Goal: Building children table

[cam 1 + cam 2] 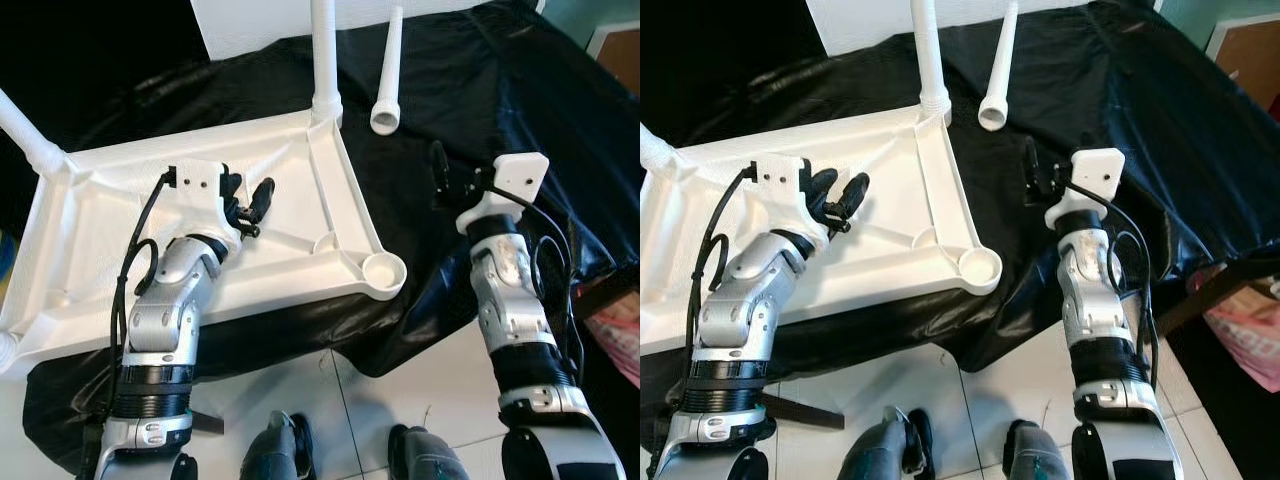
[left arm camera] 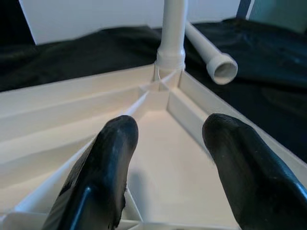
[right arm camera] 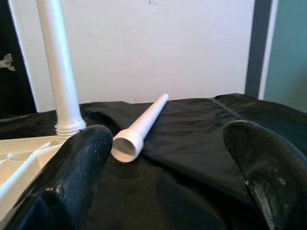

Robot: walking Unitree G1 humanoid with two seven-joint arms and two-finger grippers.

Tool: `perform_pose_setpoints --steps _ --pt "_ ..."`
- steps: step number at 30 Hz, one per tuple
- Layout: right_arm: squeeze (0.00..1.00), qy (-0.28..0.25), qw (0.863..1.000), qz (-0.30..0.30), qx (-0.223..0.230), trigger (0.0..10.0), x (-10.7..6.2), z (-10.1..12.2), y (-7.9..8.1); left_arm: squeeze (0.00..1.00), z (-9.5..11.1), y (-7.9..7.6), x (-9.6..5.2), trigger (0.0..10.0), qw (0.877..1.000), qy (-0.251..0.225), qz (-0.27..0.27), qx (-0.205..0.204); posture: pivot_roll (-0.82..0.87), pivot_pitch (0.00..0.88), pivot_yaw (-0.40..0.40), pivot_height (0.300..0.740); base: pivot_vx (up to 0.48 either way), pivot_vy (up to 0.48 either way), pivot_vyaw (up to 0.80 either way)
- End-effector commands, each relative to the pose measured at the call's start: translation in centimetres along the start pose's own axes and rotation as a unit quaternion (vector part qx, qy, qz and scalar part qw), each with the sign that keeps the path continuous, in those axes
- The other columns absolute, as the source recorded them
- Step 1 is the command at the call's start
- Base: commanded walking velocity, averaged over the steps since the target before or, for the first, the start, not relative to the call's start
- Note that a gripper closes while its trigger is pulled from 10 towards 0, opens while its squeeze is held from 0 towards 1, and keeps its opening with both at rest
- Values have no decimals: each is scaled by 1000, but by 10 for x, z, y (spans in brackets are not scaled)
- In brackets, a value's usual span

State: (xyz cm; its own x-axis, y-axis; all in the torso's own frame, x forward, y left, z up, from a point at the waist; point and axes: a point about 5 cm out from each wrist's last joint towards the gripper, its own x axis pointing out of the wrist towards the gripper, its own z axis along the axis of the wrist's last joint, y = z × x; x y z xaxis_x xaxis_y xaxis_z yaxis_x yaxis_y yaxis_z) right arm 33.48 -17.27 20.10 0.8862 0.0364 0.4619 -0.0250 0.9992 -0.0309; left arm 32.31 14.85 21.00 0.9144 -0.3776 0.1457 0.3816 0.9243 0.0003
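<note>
The white plastic tabletop (image 1: 200, 250) lies upside down on a black cloth (image 1: 480, 90), with one leg (image 1: 323, 50) standing in its 1 o'clock corner socket and another fitted leg (image 1: 25, 130) at 10 o'clock. The empty socket (image 1: 382, 270) sits at 4 o'clock. A loose leg (image 1: 389, 75) rests on the cloth at 1 o'clock, just beyond the tabletop. The left gripper (image 1: 250, 205) hovers over the tabletop's inside, fingers spread, empty. The right gripper (image 1: 445, 175), fingers spread wide and empty, faces the loose leg. The round leg could roll away if nudged off-centre, and the slack cloth may slip underneath.
</note>
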Motion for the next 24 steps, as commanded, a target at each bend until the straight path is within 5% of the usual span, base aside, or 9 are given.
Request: perform_pose_setpoints --steps 1,11,24 --pt "0 6 1000 -4 0 10000 -3 0 -2 0 -8 4 -3 10000 1000 7 22 -5 -71 53 59 740 0 0 0" --pt "0 34 999 -5 1 10000 -19 -6 -2 0 -28 9 -9 10000 999 16 50 11 -83 2 44 740 0 0 0" --pt "0 59 998 23 18 10000 -38 -18 16 0 -38 3 -18 10000 998 -5 64 -7 -74 0 51 740 0 0 0"
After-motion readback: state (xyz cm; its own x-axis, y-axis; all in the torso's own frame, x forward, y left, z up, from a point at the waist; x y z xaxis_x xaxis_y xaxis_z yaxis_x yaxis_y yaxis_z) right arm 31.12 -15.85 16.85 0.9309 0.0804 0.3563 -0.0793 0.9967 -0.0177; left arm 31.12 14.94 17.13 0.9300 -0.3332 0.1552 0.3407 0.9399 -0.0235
